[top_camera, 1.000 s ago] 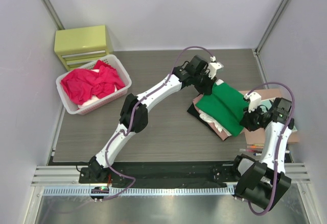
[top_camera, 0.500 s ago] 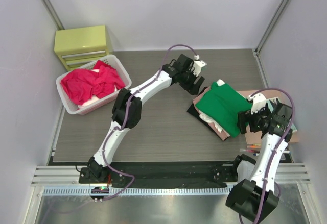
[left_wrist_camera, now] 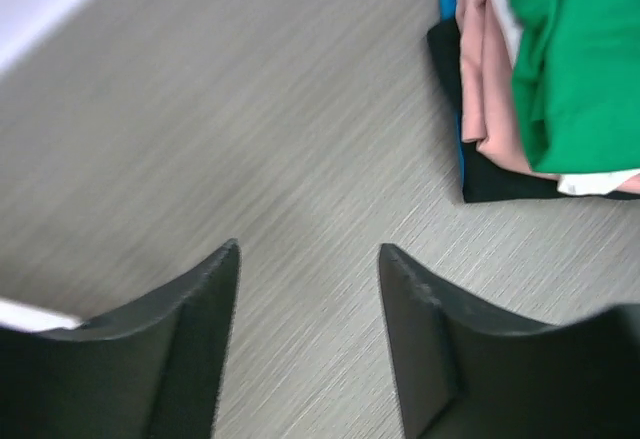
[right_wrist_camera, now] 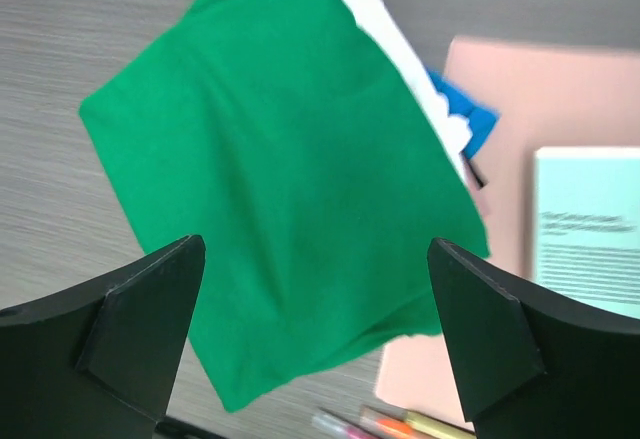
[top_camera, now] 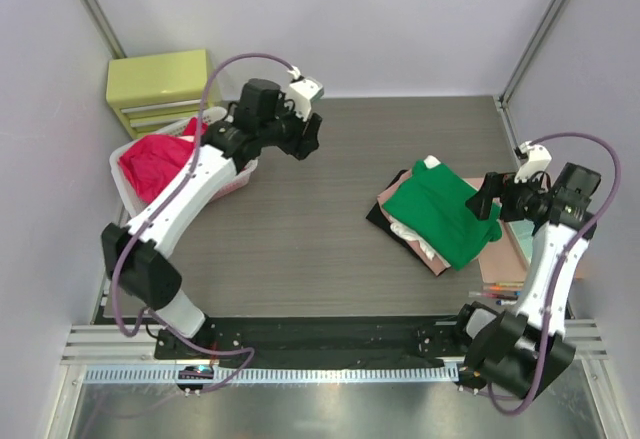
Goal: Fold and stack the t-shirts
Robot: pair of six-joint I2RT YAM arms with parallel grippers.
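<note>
L end effector (top_camera: 306, 141) hangs just off the far-right corner of the white basket (top_camera: 135, 143), above the surface (top_camera: 330, 249); jaws parted, nothing between them, bare wood grain and part of the folded stack in the wrist view. The red t-shirts (top_camera: 155, 164) sit crumpled inside the basket, so the next pick looks to lie to the L of that end effector and a bit nearer the arm bases. The heap has no clear long axis; the basket itself runs diagonally. L arm is much the nearer, so prob its job.

R end effector (top_camera: 488, 199) is well to the right of the basket, spread very wide and empty, over the right edge of the green t-shirt (top_camera: 440, 214). That shirt lies folded flat on top of the stack (top_camera: 400, 229), w/ pale pink, white and black layers under it, skewed to the surface edges.

Further right of the basket than the stack: a pink sheet (right_wrist_camera: 490, 89), a teal book (right_wrist_camera: 585, 219), some pens (right_wrist_camera: 400, 427). Behind the basket, a yellow drawer unit (top_camera: 160, 84). Surface is grey wood-look; pale walls w/ metal posts close it in
</note>
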